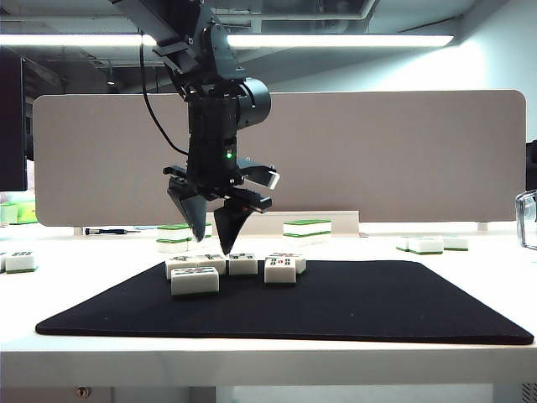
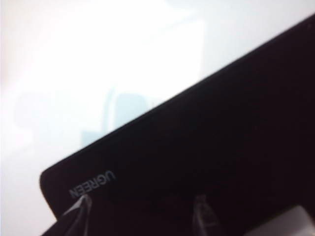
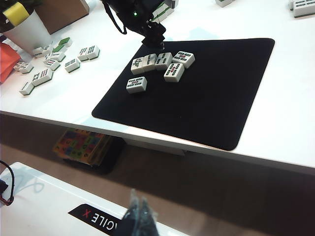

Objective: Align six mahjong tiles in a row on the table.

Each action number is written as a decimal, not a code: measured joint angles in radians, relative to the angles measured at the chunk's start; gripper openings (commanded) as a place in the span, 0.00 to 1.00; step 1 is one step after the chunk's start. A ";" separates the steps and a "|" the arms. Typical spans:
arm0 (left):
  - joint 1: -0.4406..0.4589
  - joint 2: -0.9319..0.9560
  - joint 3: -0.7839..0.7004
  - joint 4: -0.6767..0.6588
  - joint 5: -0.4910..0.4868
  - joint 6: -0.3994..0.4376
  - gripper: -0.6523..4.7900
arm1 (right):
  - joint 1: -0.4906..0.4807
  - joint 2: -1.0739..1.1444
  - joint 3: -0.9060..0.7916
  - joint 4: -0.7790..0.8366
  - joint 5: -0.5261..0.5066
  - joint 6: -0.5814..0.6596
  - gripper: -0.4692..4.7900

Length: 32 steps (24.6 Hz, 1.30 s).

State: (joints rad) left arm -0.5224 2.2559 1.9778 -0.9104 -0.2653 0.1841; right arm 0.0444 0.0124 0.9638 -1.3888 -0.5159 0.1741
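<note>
Six white mahjong tiles lie face up at the back left of the black mat (image 1: 352, 302) on the white table (image 1: 487, 273). Three touch in a short line (image 3: 150, 62). Two more (image 3: 183, 58) (image 3: 174, 72) sit beside that line's end, and one (image 3: 137, 84) lies apart, nearer the front. My left gripper (image 1: 214, 237) hangs just above the line of three, pointing down, open and empty. Its fingertips (image 2: 83, 202) frame bare mat in the left wrist view. My right gripper (image 3: 138, 202) is shut, far back from the table and off the exterior view.
Loose tiles (image 3: 49, 64) lie on the table left of the mat, near a white cup (image 3: 29, 30). Green-topped tile stacks (image 1: 307, 227) (image 1: 432, 244) stand behind the mat, before a grey divider panel (image 1: 394, 151). A glass (image 1: 527, 218) sits at the right edge.
</note>
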 measured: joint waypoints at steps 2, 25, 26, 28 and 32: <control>0.000 -0.021 -0.001 0.005 0.001 0.000 0.61 | 0.000 0.000 0.000 0.000 0.000 0.000 0.09; 0.009 -0.090 -0.006 -0.169 0.489 0.587 0.61 | 0.000 0.000 0.000 0.000 0.000 0.000 0.09; 0.008 -0.082 -0.006 -0.166 0.489 0.587 0.61 | 0.000 0.000 0.000 0.000 0.000 0.000 0.09; 0.008 -0.061 -0.006 -0.163 0.486 0.587 0.61 | 0.000 0.000 0.000 0.000 0.000 0.000 0.09; 0.008 -0.040 -0.004 -0.159 0.485 0.588 0.61 | 0.000 0.000 0.000 0.000 0.000 0.000 0.09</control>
State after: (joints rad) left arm -0.5140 2.2154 1.9736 -1.0695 0.2195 0.7719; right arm 0.0444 0.0124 0.9638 -1.3891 -0.5159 0.1741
